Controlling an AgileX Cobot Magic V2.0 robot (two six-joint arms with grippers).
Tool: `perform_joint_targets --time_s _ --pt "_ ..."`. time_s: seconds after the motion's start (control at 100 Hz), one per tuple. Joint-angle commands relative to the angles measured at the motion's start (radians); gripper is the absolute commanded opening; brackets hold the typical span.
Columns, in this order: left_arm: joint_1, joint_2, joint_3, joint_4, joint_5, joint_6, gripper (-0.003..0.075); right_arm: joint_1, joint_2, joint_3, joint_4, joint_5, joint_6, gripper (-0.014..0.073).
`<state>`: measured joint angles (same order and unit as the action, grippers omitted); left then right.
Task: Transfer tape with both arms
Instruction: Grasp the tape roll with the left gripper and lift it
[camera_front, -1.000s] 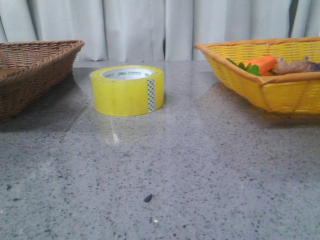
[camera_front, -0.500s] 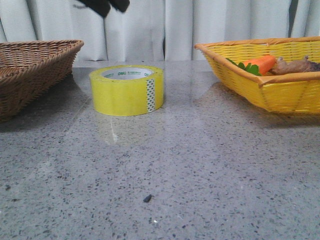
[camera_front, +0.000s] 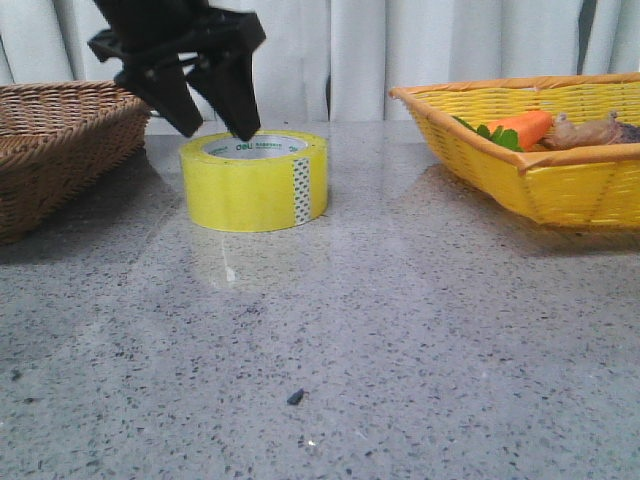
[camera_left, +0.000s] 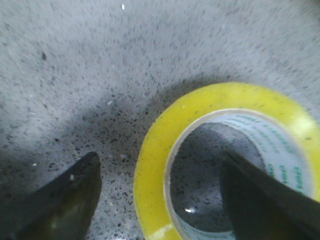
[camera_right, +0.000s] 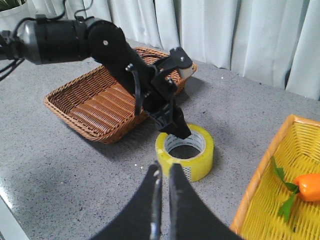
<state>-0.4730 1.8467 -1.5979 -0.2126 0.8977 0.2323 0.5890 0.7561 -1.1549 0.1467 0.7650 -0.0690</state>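
The yellow tape (camera_front: 255, 185) lies flat on the grey stone table, left of centre, white core rim up. My left gripper (camera_front: 218, 130) is open just above its back left rim, not touching it. In the left wrist view the gripper (camera_left: 160, 156) straddles the tape's wall (camera_left: 235, 97), with one finger (camera_left: 65, 200) outside the roll and one (camera_left: 265, 200) over the hole. The right wrist view shows the tape (camera_right: 205, 157) with the left gripper (camera_right: 174, 131) over it. My right gripper (camera_right: 164, 170) is shut and empty, high above the table in front of the tape; it is out of the front view.
A brown wicker basket (camera_front: 60, 140) stands at the left, close to the left arm. A yellow basket (camera_front: 560, 180) at the right holds an orange carrot toy (camera_front: 520, 128) and a brown toy (camera_front: 590, 130). A curtain hangs behind. A small dark speck (camera_front: 296, 397) lies near the front.
My left gripper has come down from the top of the front view to just above the tape's rim, open. The tape has not moved.
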Motion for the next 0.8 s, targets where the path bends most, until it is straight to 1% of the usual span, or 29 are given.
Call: perform_joint_targets --time_s 0.0,0.22,0.29,0.36,0.4,0.41,0.43,0.48,0.5,0.51,0.65,0.79 --pt "-0.004 -0.03 -0.029 -0.011 -0.041 -0.01 0.0462 -0.002 0.002 -0.023 -0.006 -0.082 -0.003 -0.0056" --pt "-0.004 0.009 -0.027 -0.013 -0.041 -0.01 0.0457 -0.002 0.002 -0.023 -0.006 -0.082 -0.003 -0.0056" --pt "-0.004 0.018 -0.027 -0.023 -0.041 -0.01 0.0416 -0.002 0.002 -0.023 -0.006 -0.082 -0.003 -0.0056" --pt "-0.004 0.023 -0.027 -0.035 -0.041 -0.01 0.0317 -0.002 0.002 -0.023 -0.006 -0.082 -0.003 -0.0056" --pt "-0.004 0.023 -0.027 -0.035 -0.041 -0.01 0.0235 -0.002 0.002 -0.023 -0.006 -0.082 -0.003 -0.0056" --pt "-0.004 0.023 -0.027 -0.035 -0.041 -0.01 0.0204 -0.002 0.002 -0.023 -0.006 -0.082 -0.003 -0.0056" --pt "-0.004 0.023 -0.027 -0.035 -0.041 -0.01 0.0172 -0.002 0.002 -0.023 -0.006 -0.082 -0.003 -0.0056" --pt "-0.004 0.023 -0.027 -0.037 -0.041 -0.01 0.0044 -0.002 0.002 -0.023 -0.006 -0.082 -0.003 -0.0056" --pt "-0.004 0.023 -0.027 -0.039 -0.041 -0.01 0.0013 -0.002 0.002 -0.023 -0.006 -0.082 -0.003 -0.0056" --pt "-0.004 0.023 -0.027 -0.039 -0.041 -0.01 -0.0017 -0.002 0.002 -0.023 -0.006 -0.082 -0.003 -0.0056" --pt "-0.004 -0.007 -0.063 -0.081 -0.033 -0.006 -0.002 -0.002 0.002 -0.023 -0.006 -0.082 -0.003 -0.0056" --pt "-0.002 -0.095 -0.156 -0.079 -0.024 -0.002 -0.002 -0.002 0.002 -0.023 -0.006 -0.087 -0.003 -0.0056"
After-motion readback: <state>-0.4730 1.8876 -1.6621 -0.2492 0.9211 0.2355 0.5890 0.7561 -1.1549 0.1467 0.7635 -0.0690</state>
